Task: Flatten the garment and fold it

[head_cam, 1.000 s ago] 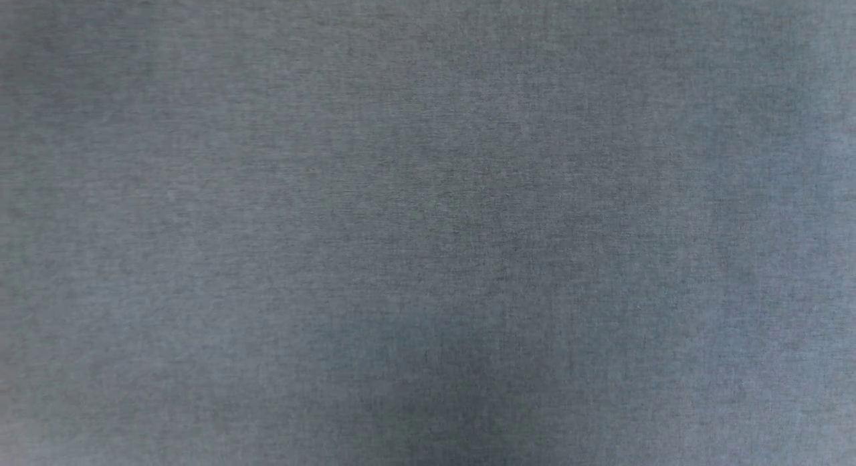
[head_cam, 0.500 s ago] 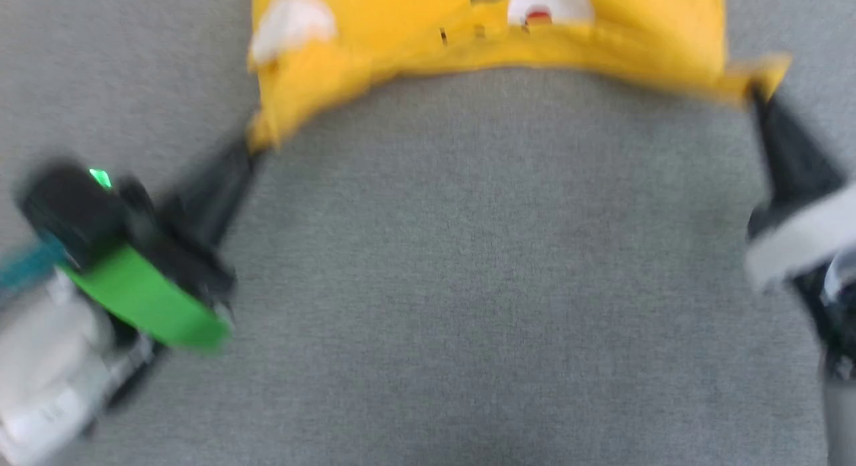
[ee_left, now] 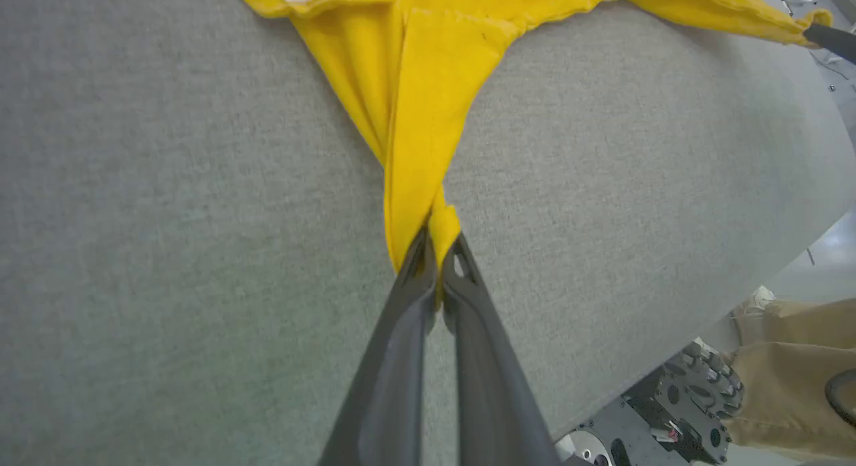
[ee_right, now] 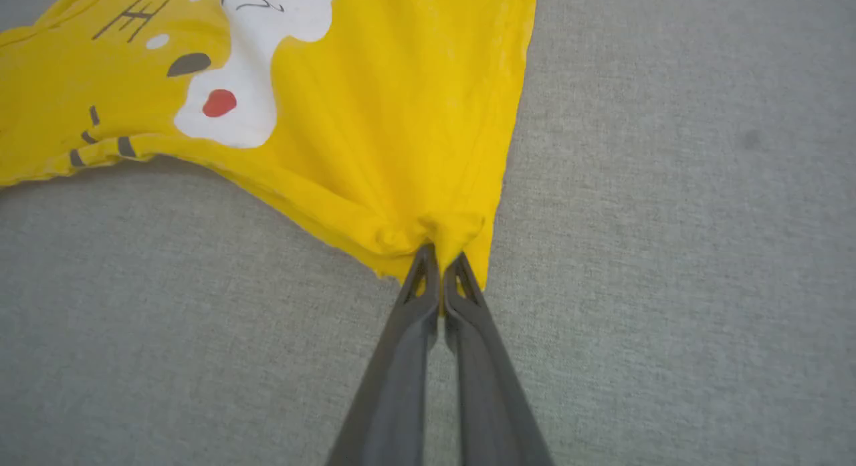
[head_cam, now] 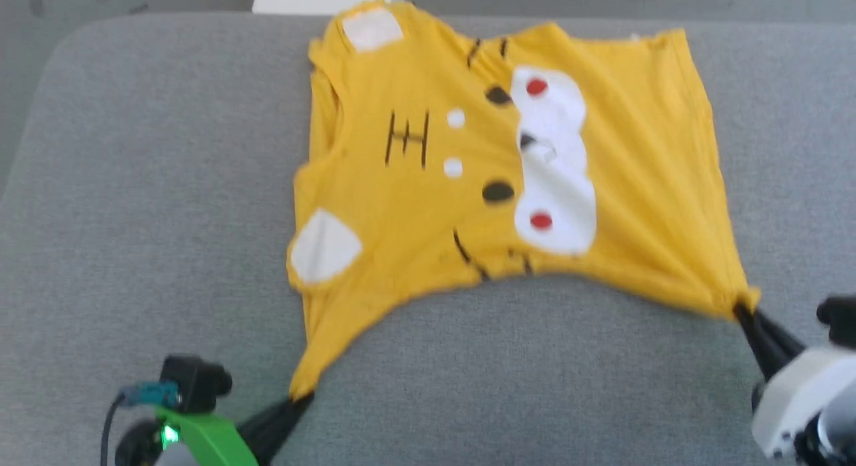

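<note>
while two jaws grip its corners, one garment lies spread.

I've got the T-shirt lying print-up on the padded table, its far side reaching the table's far edge. My left gripper pinches the near left corner and my right gripper the near right corner, well apart. The hem between them bows away from me. In the left wrist view, something tan and some metal parts show past the table's edge.
</note>
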### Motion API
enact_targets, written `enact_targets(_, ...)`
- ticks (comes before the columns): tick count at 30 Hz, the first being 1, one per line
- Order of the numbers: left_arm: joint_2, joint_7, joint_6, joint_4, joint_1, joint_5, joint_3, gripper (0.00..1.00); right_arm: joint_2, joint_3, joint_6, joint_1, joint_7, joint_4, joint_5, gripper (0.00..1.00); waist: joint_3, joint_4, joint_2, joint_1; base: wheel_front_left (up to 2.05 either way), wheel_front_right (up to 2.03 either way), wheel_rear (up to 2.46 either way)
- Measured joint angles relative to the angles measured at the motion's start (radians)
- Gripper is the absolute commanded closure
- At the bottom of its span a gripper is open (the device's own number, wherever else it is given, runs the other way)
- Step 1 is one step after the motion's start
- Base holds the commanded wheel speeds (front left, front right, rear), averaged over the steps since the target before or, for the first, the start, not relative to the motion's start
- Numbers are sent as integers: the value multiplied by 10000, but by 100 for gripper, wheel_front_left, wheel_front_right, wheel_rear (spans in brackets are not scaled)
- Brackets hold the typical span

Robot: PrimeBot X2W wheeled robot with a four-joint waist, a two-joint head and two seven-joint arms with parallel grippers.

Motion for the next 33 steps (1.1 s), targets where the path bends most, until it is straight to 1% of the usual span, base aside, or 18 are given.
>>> enact_targets(2,8,221,56,-19,379,-537,-94,100,-267,88,0,500,194,67,33,100,-244,41,0,0,0,0,0)
enact_targets(5,48,570,86,-148,808,-1260,-165,100,-466,82,0,1081,454,144,232,100,-547,85,0,0,0,0,0)
enact_targets(7,159,951,207,-244,1054,-1699,-286,100,-543,63,0,1441,731,171,334,100,-722,102,0,0,0,0,0)
enact_targets(11,537,1764,621,-407,1464,-2243,-598,100,-892,46,0,2335,1524,345,332,100,-1080,130,0,0,0,0,0)
enact_targets(14,660,2002,788,-552,1721,-2606,-709,100,-918,-29,0,2871,1971,430,336,100,-1326,142,0,0,0,0,0)
enact_targets(19,790,2136,1053,-880,2146,-2949,-840,100,-767,-203,0,3421,2679,303,502,100,-1668,151,0,0,0,0,0)
enact_targets(22,951,1893,1290,-1095,2312,-2953,-790,100,-727,-355,0,3637,2859,19,550,100,-1838,160,0,1,0,0,0)
enact_targets(27,1281,1538,1605,-1519,2308,-2742,-608,100,-736,-445,0,3652,2761,-441,533,100,-2076,169,0,0,0,0,0)
enact_targets(29,1419,1413,1756,-1712,2278,-2431,-514,100,-769,-454,0,3609,2564,-608,472,100,-2141,152,0,0,0,0,0)
enact_targets(33,1641,1135,1916,-1975,2015,-1858,-268,100,-949,-445,0,3305,1939,-859,278,100,-2131,86,0,1,0,0,0)
